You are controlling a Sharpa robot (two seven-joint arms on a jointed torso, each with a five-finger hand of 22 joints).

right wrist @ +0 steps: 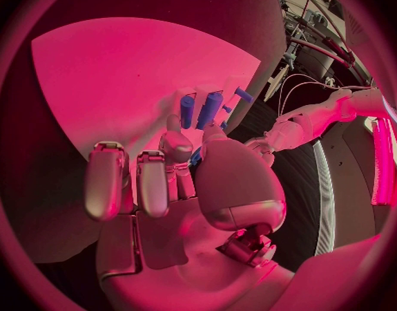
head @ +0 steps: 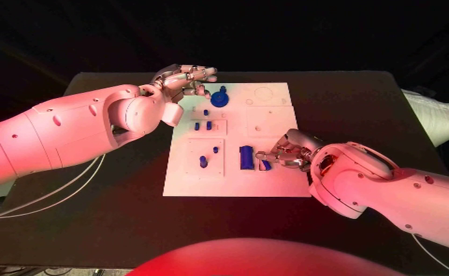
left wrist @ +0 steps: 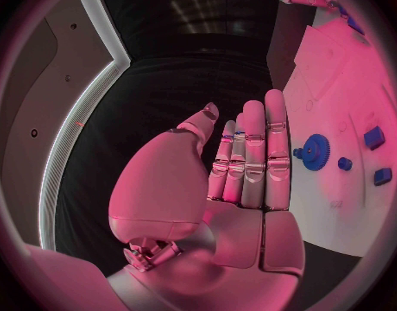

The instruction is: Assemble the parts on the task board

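Blue gear (left wrist: 316, 151) beside flat, empty left hand (left wrist: 250, 166), right hand (head: 288, 152) fingers pinching a blue part (head: 265, 163).

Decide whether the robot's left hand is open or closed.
Open: the left hand holds nothing, fingers straight, beside the blue gear.

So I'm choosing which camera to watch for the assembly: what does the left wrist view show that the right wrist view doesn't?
Left wrist view alone: the left hand from behind, fingers straight and holding nothing, beside the blue gear and small blue blocks. Right wrist view alone: the right hand from behind, fingertips at a small blue part, with upright blue pegs just beyond. Both show the white task board.
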